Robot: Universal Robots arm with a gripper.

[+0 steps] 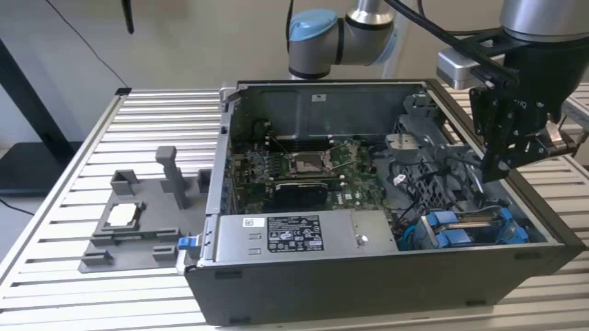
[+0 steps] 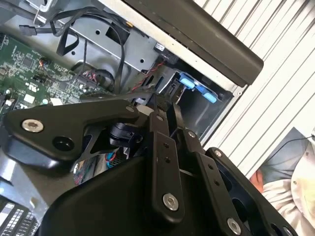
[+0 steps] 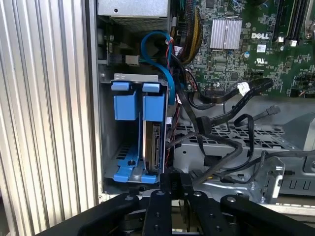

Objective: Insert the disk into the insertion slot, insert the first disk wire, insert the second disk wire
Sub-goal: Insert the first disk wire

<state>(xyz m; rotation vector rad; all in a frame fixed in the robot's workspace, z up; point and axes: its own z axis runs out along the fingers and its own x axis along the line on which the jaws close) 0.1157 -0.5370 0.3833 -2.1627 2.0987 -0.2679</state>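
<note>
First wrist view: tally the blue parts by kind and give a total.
Blue carriers: 2
Blue cable: 1
Total: 3

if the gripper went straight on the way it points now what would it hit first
Most likely the black cables just ahead of the gripper, beside the disk in the insertion slot; depth is unclear, so that's a guess.
</note>
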